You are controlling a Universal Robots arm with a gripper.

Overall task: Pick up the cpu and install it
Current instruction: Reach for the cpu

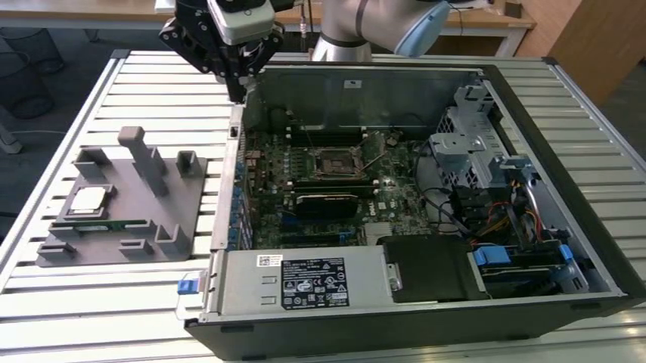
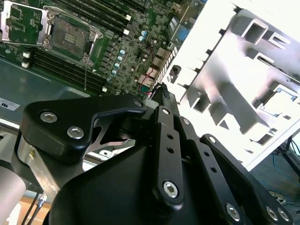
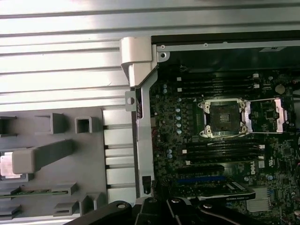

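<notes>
Silvery cpu (image 1: 88, 199) on grey fixture (image 1: 101, 254), gripper (image 1: 239, 95) above case (image 1: 424, 330), fingers (image 1: 237, 82) seemingly pressed together

cpu (image 3: 5, 168) cut by edge, partly behind post (image 3: 44, 157)

cpu (image 1: 87, 199): 1 | memory stick (image 1: 99, 224): 1 | grey fixture (image 1: 121, 210): 1 | computer case (image 1: 364, 91): 1 | motherboard (image 1: 268, 174): 1 | open socket (image 1: 334, 162): 1 | gripper (image 1: 238, 94): 1 | arm (image 1: 353, 30): 1 | slatted table (image 1: 101, 302): 1
</notes>
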